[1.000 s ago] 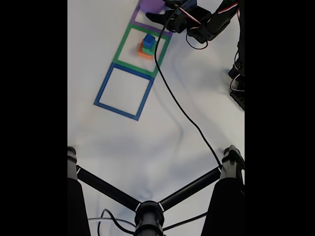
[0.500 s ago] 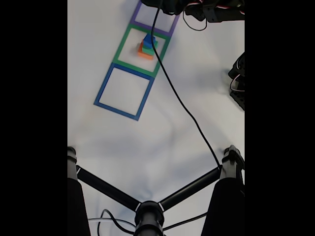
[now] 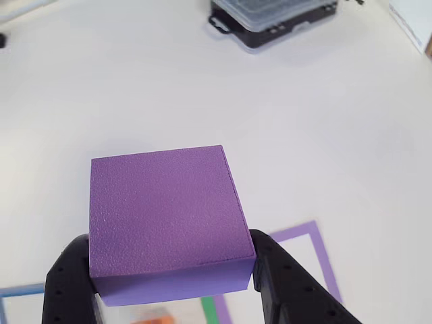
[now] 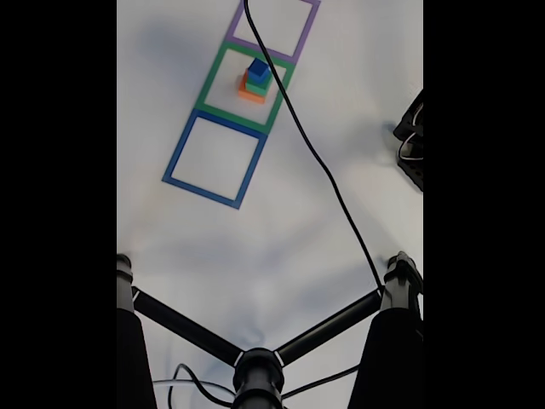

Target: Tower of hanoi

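In the other view, the worktop (image 3: pixel 135 81) is plain white and matte. At 12 o'clock sits a dark case (image 3: pixel 273 20) with a clear lid; its contents are too blurred to tell, and no writing can be read. The purple slab (image 3: pixel 165 219) fills the middle and lower frame, raised above the worktop, its textured top face toward the camera. The end effector (image 3: pixel 169 280) grips it: one black finger (image 3: pixel 67 283) presses its side at 8 o'clock, the other its side at 4 o'clock. Below the slab, a purple tape outline (image 3: pixel 324 260) shows at 5 o'clock, a strip of green tape (image 3: pixel 210 310) at 6 o'clock, a bit of blue tape (image 3: pixel 20 291) at 8 o'clock, and an orange patch, blurred, just left of the green strip.

In the fixed view, the white worktop (image 4: pixel 341 102) carries three tape squares in a row running from 12 toward 9 o'clock: purple (image 4: pixel 272 25), green (image 4: pixel 245 89), blue (image 4: pixel 215 159). Inside the green square stand the orange block (image 4: pixel 250 94), the green block (image 4: pixel 255 84) on it, and the blue cube (image 4: pixel 259 71) on top. A black cable (image 4: pixel 324 170) runs from 12 o'clock down to a black stand (image 4: pixel 260 358) at 6 o'clock.
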You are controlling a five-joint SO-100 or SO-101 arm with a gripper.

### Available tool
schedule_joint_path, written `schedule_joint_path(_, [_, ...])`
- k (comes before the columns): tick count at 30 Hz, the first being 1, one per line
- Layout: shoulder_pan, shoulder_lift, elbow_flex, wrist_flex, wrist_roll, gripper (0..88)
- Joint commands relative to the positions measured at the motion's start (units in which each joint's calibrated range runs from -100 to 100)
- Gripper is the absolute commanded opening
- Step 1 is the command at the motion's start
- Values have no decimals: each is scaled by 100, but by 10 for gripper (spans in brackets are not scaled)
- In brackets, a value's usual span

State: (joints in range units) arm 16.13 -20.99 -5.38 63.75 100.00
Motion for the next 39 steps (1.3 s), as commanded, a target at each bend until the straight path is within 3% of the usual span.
schedule_joint_path(1, [-603, -697, -884, 752, 0, 177])
schedule_joint_path(9, [-1648, -1587, -412, 962, 0, 176])
schedule_joint_path(17, [-2509, -2404, 1142, 120, 0, 169])
schedule_joint_path(26, [-2837, -2885, 3813, -1936, 0, 172])
schedule_joint_path(39, [-3157, -1835, 6921, -6217, 0, 167])
